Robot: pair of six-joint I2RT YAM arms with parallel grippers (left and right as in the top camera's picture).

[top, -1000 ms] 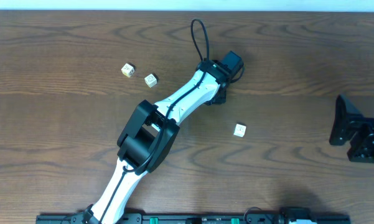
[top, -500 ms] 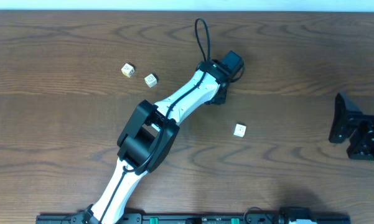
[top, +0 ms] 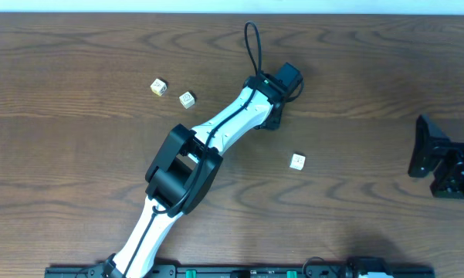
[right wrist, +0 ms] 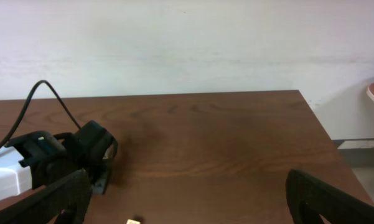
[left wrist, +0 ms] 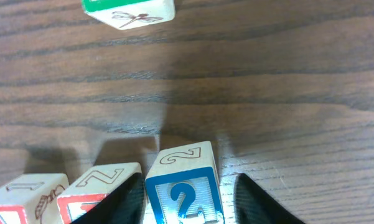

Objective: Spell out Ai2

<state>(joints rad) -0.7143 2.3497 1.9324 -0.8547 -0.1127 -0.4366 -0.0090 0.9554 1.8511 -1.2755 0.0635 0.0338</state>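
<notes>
My left gripper (top: 273, 120) reaches to the table's middle back. In the left wrist view its fingers (left wrist: 185, 202) straddle a blue "2" block (left wrist: 183, 190) standing on the table. The left finger is close against the block and a gap shows at the right finger. A red-faced block (left wrist: 96, 186) stands just left of it, and another block (left wrist: 25, 196) is further left. All three are hidden under the gripper in the overhead view. My right gripper (top: 436, 166) is open and empty at the right edge (right wrist: 187, 199).
Two loose blocks (top: 159, 86) (top: 187, 99) lie at the back left and one (top: 297, 161) lies front right of the left gripper. A green block with a dragonfly (left wrist: 127, 9) lies beyond the "2" block. The left arm's cable (top: 253, 46) loops toward the back.
The left arm's cable loop has shifted slightly to the right. Nothing else has visibly moved.
</notes>
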